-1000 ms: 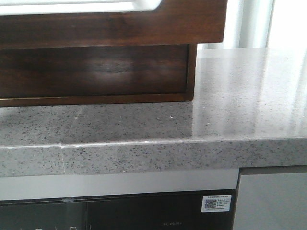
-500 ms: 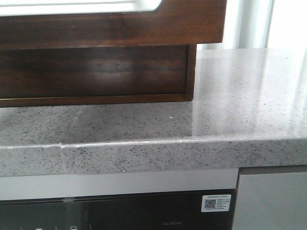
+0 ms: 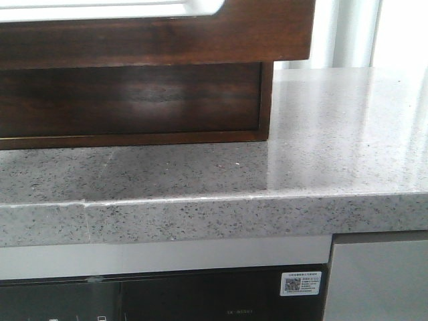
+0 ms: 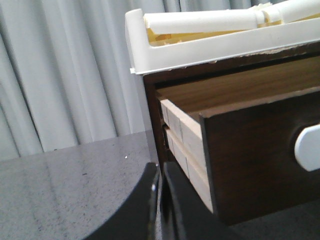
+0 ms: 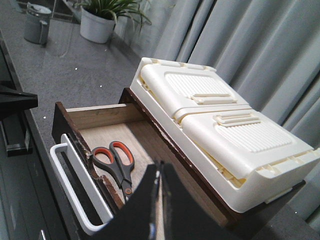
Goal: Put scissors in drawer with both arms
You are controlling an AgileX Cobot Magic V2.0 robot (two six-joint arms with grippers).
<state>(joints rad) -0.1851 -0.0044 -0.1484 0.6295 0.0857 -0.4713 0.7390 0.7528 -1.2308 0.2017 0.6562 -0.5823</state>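
The scissors point(image 5: 114, 162) lie flat inside the pulled-out drawer point(image 5: 95, 131), lower left of the right wrist frame, orange-lined loops toward the upper left, just beside the drawer front with its white handle point(image 5: 75, 195). At bottom centre the right claw point(image 5: 159, 200) hangs above the drawer, fingers pressed together and clenched on nothing. In the left wrist frame the left claw point(image 4: 160, 210) sits clenched too at the bottom, beside the drawer's pale side, over the grey counter point(image 4: 65, 175), with a cream case point(image 5: 220, 130) topping the cabinet.

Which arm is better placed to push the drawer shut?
Probably left: the left gripper sits low beside the front of the drawer. The right gripper hangs above the open drawer, where the scissors lie.
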